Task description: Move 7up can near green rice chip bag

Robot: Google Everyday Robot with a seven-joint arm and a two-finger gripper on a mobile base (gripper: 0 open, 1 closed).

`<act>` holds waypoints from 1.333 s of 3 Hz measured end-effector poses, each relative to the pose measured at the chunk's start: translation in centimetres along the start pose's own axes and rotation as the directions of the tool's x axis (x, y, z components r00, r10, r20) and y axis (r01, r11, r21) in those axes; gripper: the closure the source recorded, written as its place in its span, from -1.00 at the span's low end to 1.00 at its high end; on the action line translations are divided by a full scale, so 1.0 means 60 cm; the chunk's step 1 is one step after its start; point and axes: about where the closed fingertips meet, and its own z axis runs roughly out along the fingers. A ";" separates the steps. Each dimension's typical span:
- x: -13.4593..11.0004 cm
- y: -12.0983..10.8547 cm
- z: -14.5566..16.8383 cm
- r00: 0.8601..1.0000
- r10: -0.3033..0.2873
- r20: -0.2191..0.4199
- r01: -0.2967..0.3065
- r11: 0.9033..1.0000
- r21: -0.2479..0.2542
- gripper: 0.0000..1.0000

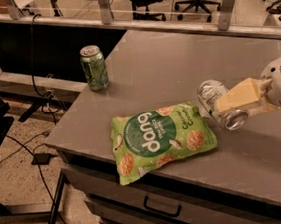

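A: Where to find the 7up can [210, 95]?

B: Held in the gripper [228, 105] at the right side of the desk [175, 60], clamped across the middle, tilted with one shiny end toward the front. Just beside the right edge of the green rice chip bag [160, 137], perhaps touching its corner; hard to say.

A: So nearly done?

B: Looks that way. Judging by position, already near the bag, and well apart from the darker green can [93, 67] at the far left corner.

A: Left to do?

B: Probably only setting down and letting go. Cannot tell whether resting on the desk or hanging just above. Worth releasing gently, since likely to roll if freed on its side
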 end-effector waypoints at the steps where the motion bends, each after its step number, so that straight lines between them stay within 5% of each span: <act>1: 0.001 0.002 0.001 1.000 0.017 -0.002 -0.017 1.000 0.005 1.00; 3: 0.003 0.018 0.001 0.998 0.053 -0.020 -0.053 0.998 0.016 1.00; 4: -0.005 0.023 0.005 0.999 0.052 -0.004 -0.051 0.998 0.030 0.76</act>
